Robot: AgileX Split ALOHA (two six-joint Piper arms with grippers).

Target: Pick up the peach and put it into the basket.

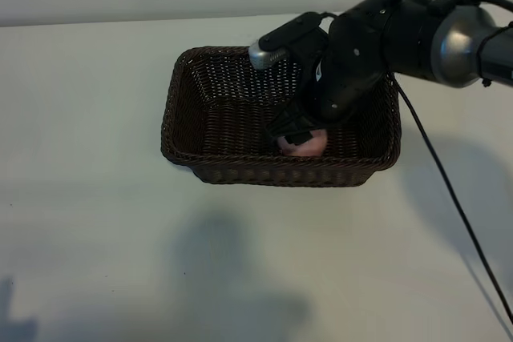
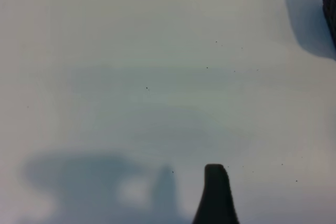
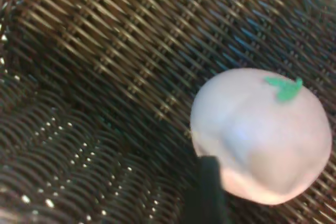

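The right tool (image 1: 298, 135) is lowered inside the basket (image 1: 210, 170), directly over the peach (image 1: 309, 146). The peach lies on the woven floor near the front wall, green tip (image 3: 284, 88) upward. One finger (image 3: 210, 192) shows beside the fruit in the right wrist view. Whether the jaws are parted or closed on the peach cannot be told from these views.

Step in hand, as judged: release. Confirm both fingers stand clear of the fruit before lifting. Retract straight up, clear of the rim, to avoid dragging the fruit or snagging the wicker. The round fruit may roll; the deep sides will contain it.

The left tool (image 2: 215, 195) hovers over bare counter (image 1: 88, 222), jaws apart, holding nothing.
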